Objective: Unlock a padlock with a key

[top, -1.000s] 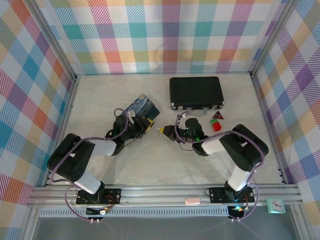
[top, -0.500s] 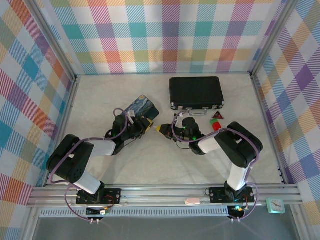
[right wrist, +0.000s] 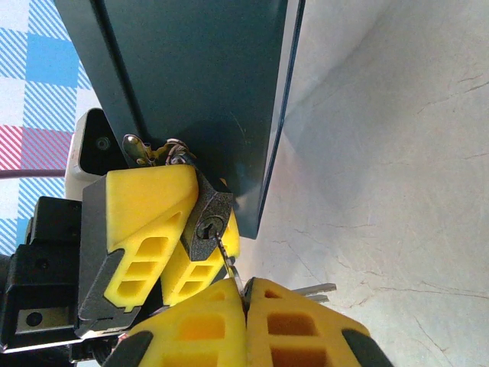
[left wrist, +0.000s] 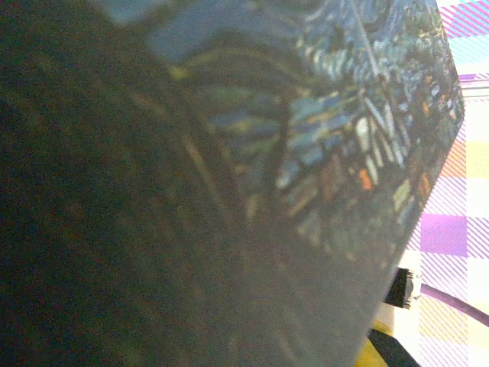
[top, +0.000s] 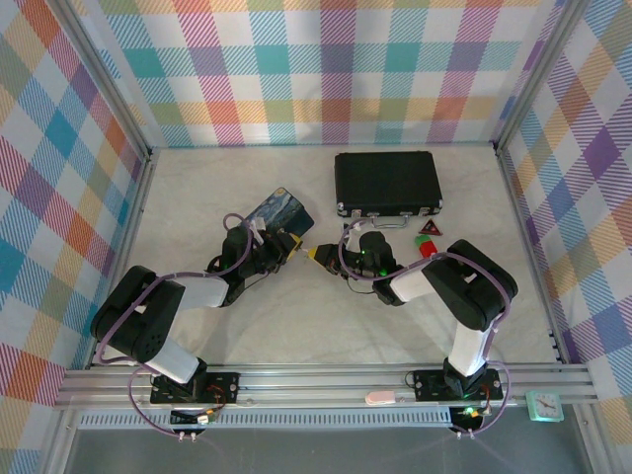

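From overhead both arms lie low over the bench (top: pixel 247 316), elbows out to the sides and forearms angled inward, so the left claw (top: pixel 289 246) and the right claw (top: pixel 318 255) meet nearly tip to tip just beside the near corner of the blue painted tin (top: pixel 279 212); the black case (top: pixel 387 184) sits well apart behind them, and a small red block (top: pixel 428 249) lies near the right forearm; at that height the lock and its key are too small to make out. The right wrist camera gives what the overhead one cannot: the padlock (right wrist: pixel 208 225) is clamped between the left claw's yellow fingers (right wrist: pixel 145 222), keyhole facing the lens, its silvery shackle (right wrist: pixel 174 150) poking out behind, close against the tin's dark side wall; the right claw is clenched, its two yellow pads (right wrist: pixel 206 325) pressed together on the key (right wrist: pixel 228 264), whose thin blade runs up at a slant to the keyhole; whether the blade is properly seated I cannot tell. The left wrist camera sits so close to the tin that the painted lid is a dark blur, with checked wall beyond at the right.
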You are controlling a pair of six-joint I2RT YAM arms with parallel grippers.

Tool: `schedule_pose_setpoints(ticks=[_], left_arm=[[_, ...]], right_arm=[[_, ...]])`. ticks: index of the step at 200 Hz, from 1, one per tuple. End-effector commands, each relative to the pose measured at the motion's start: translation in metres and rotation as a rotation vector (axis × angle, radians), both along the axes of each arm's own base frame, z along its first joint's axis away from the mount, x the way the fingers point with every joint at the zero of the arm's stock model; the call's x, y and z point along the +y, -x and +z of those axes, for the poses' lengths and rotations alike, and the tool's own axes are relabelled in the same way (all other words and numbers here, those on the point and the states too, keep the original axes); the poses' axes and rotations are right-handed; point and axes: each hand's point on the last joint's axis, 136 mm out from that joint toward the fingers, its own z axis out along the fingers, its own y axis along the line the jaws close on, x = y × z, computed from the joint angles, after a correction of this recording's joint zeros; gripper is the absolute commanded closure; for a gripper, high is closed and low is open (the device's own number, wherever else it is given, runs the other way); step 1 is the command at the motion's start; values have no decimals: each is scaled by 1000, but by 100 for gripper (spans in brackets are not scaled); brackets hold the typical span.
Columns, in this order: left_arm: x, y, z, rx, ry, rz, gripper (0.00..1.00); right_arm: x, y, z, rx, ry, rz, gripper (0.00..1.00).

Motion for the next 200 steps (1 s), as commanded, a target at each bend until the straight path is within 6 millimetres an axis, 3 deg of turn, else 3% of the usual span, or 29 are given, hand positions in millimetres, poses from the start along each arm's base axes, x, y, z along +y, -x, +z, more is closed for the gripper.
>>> schedule_pose_setpoints(ticks=[1, 124, 200], left_arm=[[1, 1, 12, -38, 13, -13, 100], [0, 0, 8, -39, 0, -11, 100], [-1, 1, 15, -51, 10, -17, 100]], right_arm=[[9, -3, 26, -64, -63, 4, 100], [1, 0, 26, -84, -45, -50, 100], [14, -1, 26, -81, -71, -13, 100]])
